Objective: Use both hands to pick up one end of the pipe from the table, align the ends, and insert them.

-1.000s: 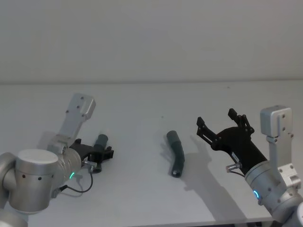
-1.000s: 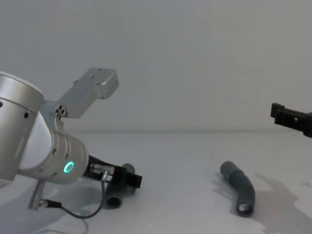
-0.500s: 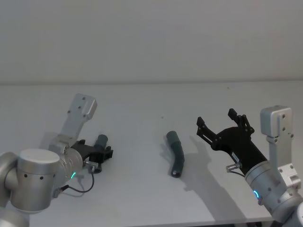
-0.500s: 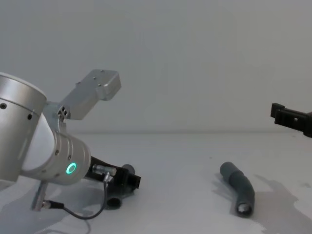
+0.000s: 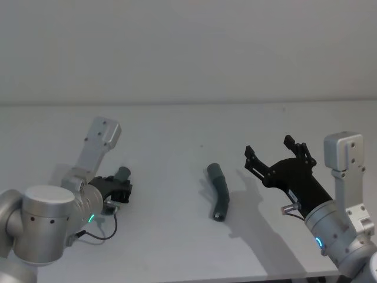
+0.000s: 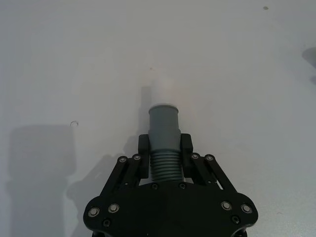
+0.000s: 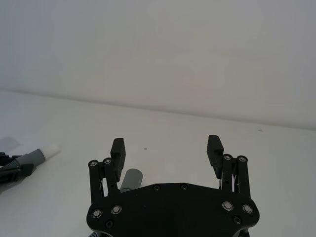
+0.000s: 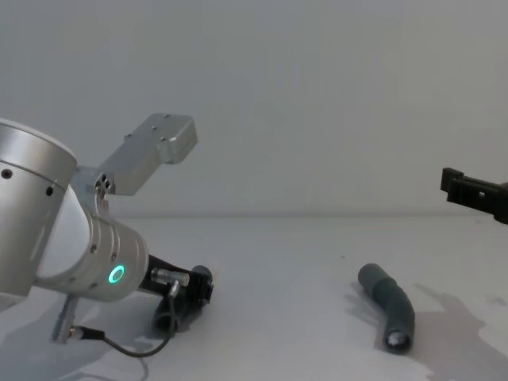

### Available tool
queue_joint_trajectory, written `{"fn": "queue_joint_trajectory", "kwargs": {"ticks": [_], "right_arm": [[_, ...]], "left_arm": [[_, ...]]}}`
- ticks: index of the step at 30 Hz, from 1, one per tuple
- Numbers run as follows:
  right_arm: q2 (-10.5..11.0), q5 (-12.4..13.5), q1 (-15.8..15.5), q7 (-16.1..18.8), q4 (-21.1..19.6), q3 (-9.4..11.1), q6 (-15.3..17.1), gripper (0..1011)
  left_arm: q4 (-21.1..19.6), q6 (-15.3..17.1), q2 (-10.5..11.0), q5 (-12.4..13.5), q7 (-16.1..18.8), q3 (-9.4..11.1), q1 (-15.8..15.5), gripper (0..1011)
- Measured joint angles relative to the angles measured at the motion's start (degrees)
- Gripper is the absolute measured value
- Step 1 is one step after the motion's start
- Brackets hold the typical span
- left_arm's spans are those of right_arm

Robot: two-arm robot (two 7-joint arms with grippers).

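Silver cylindrical arms [image 8: 48,230] wear glowing green rings. Black angular jaws show silver screws; a thin black cable [image 8: 119,349] trails.

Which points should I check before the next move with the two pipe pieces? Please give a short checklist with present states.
1. Left end effector shut on white-tipped piece: ok.
2. White tip sticks out free: ok.
3. Right end effector open: ok.
4. Right end effector holding second piece: not ok, it lies on the table.
5. Both pieces aligned: not ok, they are apart.
6. White-tipped piece lifted: cannot tell.
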Motion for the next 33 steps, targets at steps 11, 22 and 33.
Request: {"fn": "queue_joint_trajectory", "kwargs": {"ticks": [11, 22, 33], "right_arm": [[0.00, 0.00, 0.00, 0.00, 0.00, 0.00, 0.00, 1002], [0.04, 0.05, -0.02, 0.13, -0.65, 0.00, 0.79, 1002], [0.97, 1.95, 1.07, 1.56, -5.29, -0.19, 10.19, 1001]], "left_arm": [[0.06, -0.06, 0.02, 0.06, -0.03, -0.01, -0.05, 322], [0.10, -0.07, 0.00, 0.06, -0.07, 0.00, -0.05, 322], [0.10, -0.07, 0.00, 0.05, -0.07, 0.00, -0.04, 322]]}}
